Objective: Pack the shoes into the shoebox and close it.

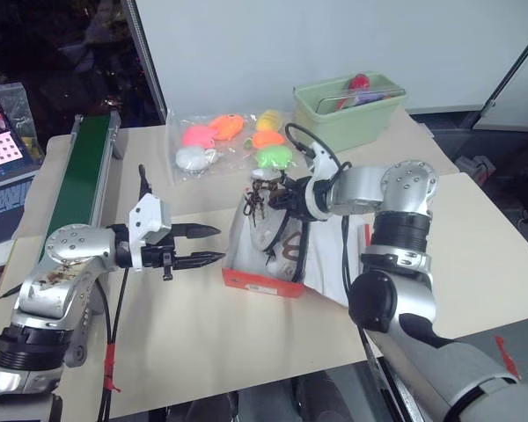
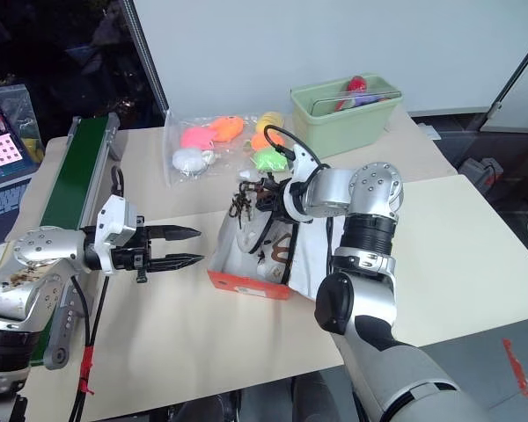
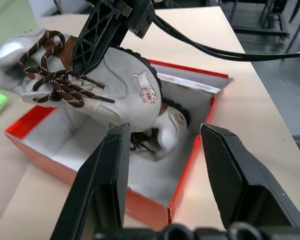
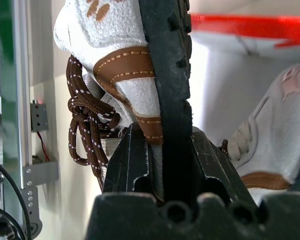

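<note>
my right gripper (image 4: 162, 150) is clamped on the sole edge of one white sneaker (image 3: 115, 82), holding it on its side above the open shoebox (image 1: 262, 282). the sneaker's brown laces (image 3: 55, 82) hang loose toward the far end of the box. the second sneaker (image 3: 167, 132) already lies down inside the box, on the white inner floor, partly under the held one. the orange-red box sits near the middle of the beige table (image 1: 202, 325), its lid flap open on my right side.

my left gripper (image 1: 200, 245) hangs just beside the near-left side of the box, fingers spread, nothing between them, pointing toward the box.

further back on the table: a clear bag of bright plastic toys (image 1: 224, 141) and a pale green tub (image 1: 350, 110). a green conveyor strip (image 1: 84, 171) runs along the table's left edge.
</note>
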Robot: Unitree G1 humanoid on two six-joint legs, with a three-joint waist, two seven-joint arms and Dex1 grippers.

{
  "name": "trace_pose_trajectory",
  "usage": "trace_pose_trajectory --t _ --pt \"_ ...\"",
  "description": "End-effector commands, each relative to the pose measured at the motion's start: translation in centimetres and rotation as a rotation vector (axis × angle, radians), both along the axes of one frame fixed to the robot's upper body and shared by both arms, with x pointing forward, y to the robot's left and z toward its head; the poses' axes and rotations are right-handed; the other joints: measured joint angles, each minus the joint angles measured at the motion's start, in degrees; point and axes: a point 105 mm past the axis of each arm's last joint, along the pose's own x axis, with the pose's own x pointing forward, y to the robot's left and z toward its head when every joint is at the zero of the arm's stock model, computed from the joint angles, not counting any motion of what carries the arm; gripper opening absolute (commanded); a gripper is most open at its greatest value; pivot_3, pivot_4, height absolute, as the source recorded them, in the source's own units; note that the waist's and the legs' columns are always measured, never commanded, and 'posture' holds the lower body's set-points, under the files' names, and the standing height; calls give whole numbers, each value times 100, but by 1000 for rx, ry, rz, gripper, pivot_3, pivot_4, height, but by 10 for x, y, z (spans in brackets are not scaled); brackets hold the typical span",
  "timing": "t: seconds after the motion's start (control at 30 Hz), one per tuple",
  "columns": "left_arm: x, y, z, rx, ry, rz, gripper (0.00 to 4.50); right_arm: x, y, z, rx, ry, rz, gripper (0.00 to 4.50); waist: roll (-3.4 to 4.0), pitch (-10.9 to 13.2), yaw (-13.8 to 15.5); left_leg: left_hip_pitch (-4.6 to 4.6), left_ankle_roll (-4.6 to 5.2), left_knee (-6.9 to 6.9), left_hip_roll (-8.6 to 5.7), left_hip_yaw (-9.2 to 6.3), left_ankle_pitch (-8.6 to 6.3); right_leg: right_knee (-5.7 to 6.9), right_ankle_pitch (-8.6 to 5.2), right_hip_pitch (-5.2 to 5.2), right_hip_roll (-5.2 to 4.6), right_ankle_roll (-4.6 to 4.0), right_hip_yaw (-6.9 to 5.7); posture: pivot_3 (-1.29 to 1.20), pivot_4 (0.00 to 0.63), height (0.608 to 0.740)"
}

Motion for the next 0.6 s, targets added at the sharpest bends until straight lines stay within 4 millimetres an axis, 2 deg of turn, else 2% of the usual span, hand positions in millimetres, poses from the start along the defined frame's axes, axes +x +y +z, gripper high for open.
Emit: trace_pose_trajectory --t 0.03,0.3,0.43,0.6 --pt "5 7 8 20 -49 18 2351 -2 7 0 15 5 4 461 0 0 6 0 0 0 0 0 0 1 0 -1 0 0 0 0 150 740" --pt "8 8 8 15 -58 44 2351 -6 8 -33 -9 88 -24 461 1 0 20 -2 0 0 -1 -4 0 1 0 -3 -1 0 0 0 150 740" --pt "10 9 9 13 -66 56 2351 -8 6 -42 -25 105 -28 461 1 0 9 -2 -1 0 -1 -3 0 5 0 -6 -1 0 0 0 150 740" --pt "10 7 11 7 -74 61 2351 -6 14 -52 -20 123 -36 461 1 0 -6 -2 0 0 1 0 0 15 0 -17 -1 0 2 0 150 740"
